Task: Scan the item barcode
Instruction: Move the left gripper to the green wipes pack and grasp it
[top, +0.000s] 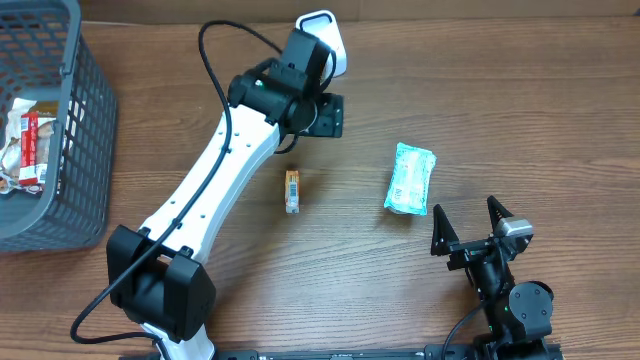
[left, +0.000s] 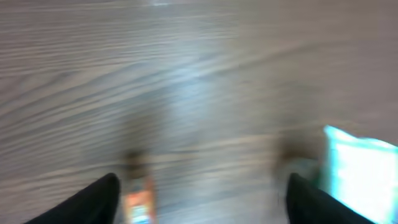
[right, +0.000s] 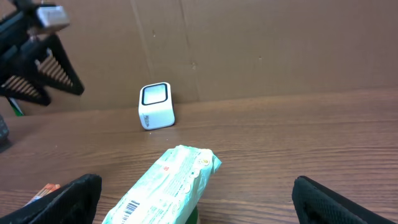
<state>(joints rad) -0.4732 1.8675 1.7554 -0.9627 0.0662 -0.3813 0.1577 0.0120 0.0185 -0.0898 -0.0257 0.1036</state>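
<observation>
Entry, scan job, pick-up stage. Left gripper (left: 203, 183): jaws apart, nothing between them, hanging over bare table (top: 500, 90) just in front of the scanner (right: 155, 106); its own view is blurred. Right gripper (top: 465, 208): jaws wide apart, empty, raised at the near edge and pointed at the scanner. Pack (top: 410, 178): teal, soft, lying flat just ahead of the right gripper, well short of the scanner; barcode (right: 129, 208) printed on the end nearest the right wrist camera. Box (top: 292, 190): small, orange, flat on the table beside the left arm, apart from the pack, between the left fingertips and the near edge. Scanner: white cube at the far edge, window facing the arms, partly hidden from above by the left wrist. Basket (top: 70, 120): grey, far left, with wrapped goods inside. Status, as I judge it: nothing is held, so the step in hand is taking up an item; I cannot tell whether pack or box is meant. Next move: close on one item, lift it, and turn its barcode toward the scanner window. For the pack, I would grip across the middle, leaving the code end uncovered.
</observation>
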